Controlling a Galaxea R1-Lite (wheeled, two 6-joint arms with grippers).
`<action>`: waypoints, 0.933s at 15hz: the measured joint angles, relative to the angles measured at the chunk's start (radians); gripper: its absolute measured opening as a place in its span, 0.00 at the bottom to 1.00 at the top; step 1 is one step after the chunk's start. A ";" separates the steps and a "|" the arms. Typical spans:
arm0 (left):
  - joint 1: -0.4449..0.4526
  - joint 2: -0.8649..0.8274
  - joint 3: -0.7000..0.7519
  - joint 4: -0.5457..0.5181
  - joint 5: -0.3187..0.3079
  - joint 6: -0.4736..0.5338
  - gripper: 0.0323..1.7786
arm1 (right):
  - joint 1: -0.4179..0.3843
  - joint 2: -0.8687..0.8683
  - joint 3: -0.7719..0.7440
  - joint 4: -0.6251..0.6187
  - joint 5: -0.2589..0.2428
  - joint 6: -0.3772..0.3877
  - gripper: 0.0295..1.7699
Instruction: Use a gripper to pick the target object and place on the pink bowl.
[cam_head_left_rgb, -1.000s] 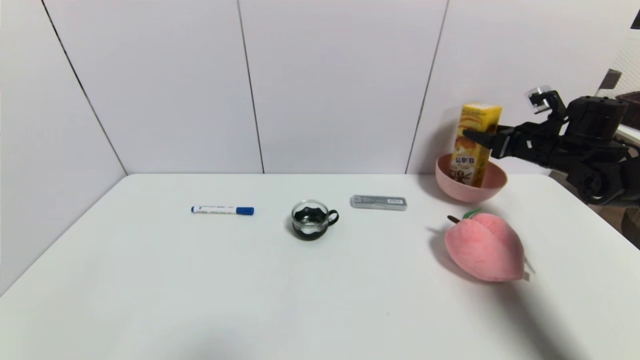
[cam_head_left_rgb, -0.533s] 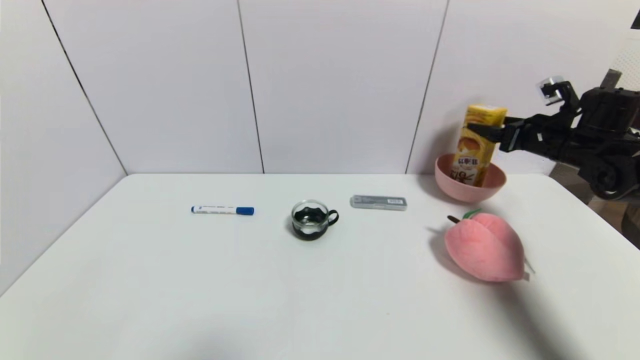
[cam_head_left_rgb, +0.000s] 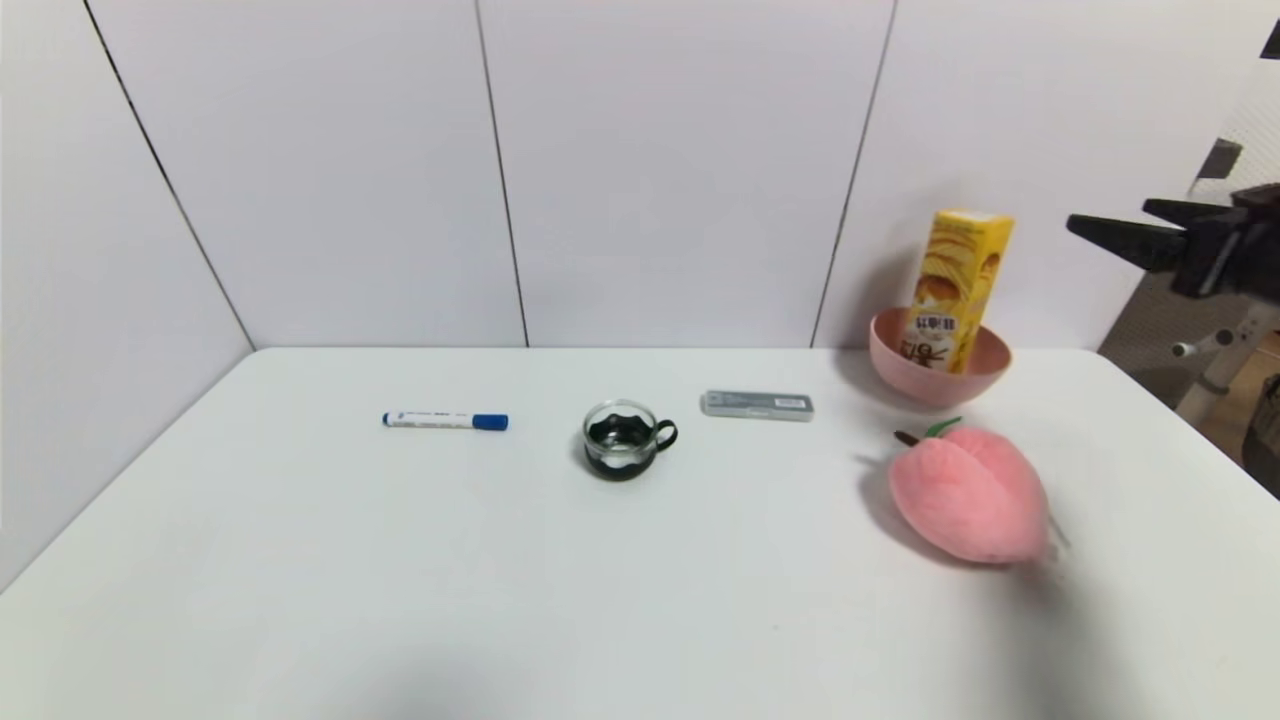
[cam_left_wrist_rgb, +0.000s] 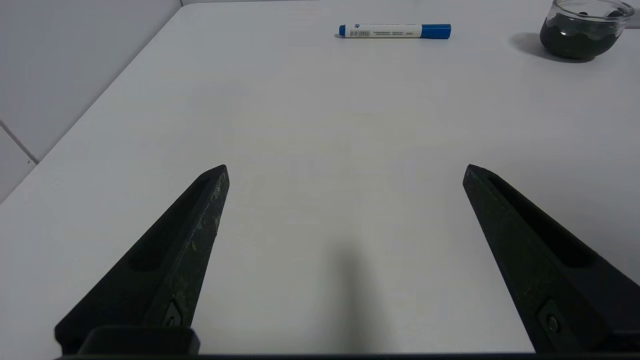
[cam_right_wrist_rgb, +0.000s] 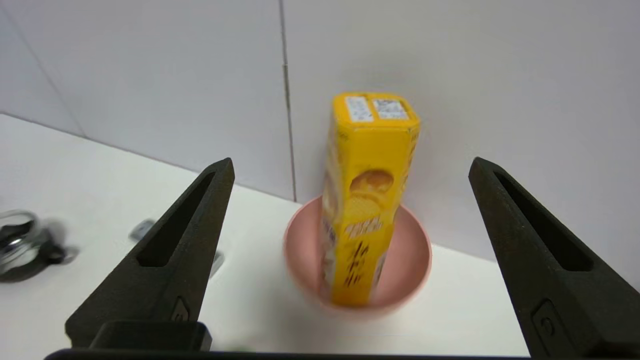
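Snack box (cam_head_left_rgb: 960, 290) stands on end in the pink bowl (cam_head_left_rgb: 985, 375) at about two o'clock on the tabletop (cam_head_left_rgb: 420, 560), close to the back wall, leaning slightly toward one o'clock with its lower end hidden inside the bowl. Its yellow sides show potato-chip pictures and a white band of dark lettering; in the right wrist view the box (cam_right_wrist_rgb: 367, 200) shows white labels on its upper end, and the bowl (cam_right_wrist_rgb: 415, 260) is wider than the box.

At three o'clock, beyond the tabletop's edge and level with the box's top, the right claw (cam_head_left_rgb: 1115, 225) hangs in the air, well apart from the box. Its two pointed black fingers (cam_right_wrist_rgb: 185, 240) are spread wide with nothing between them; the box shows through the gap.

The left claw (cam_left_wrist_rgb: 345, 170) sits low over the near part of the tabletop, equally wide apart and holding nothing.

Across the middle of the tabletop lie a blue-capped marker (cam_head_left_rgb: 445, 421) at ten o'clock, a small glass cup (cam_head_left_rgb: 628, 440) near centre, and a grey flat case (cam_head_left_rgb: 757, 404) just beside the bowl's nine o'clock side. A pink plush peach (cam_head_left_rgb: 968, 493) with a green leaf rests at four o'clock, near the bowl.
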 joint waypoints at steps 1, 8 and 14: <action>0.000 0.000 0.000 0.000 0.000 0.000 0.95 | -0.009 -0.084 0.070 0.002 -0.002 -0.001 0.92; 0.000 0.000 0.000 0.000 0.000 0.000 0.95 | -0.030 -0.677 0.530 0.020 -0.123 0.005 0.95; 0.000 0.000 0.000 0.000 0.000 0.000 0.95 | 0.053 -1.067 0.786 0.203 -0.339 0.017 0.96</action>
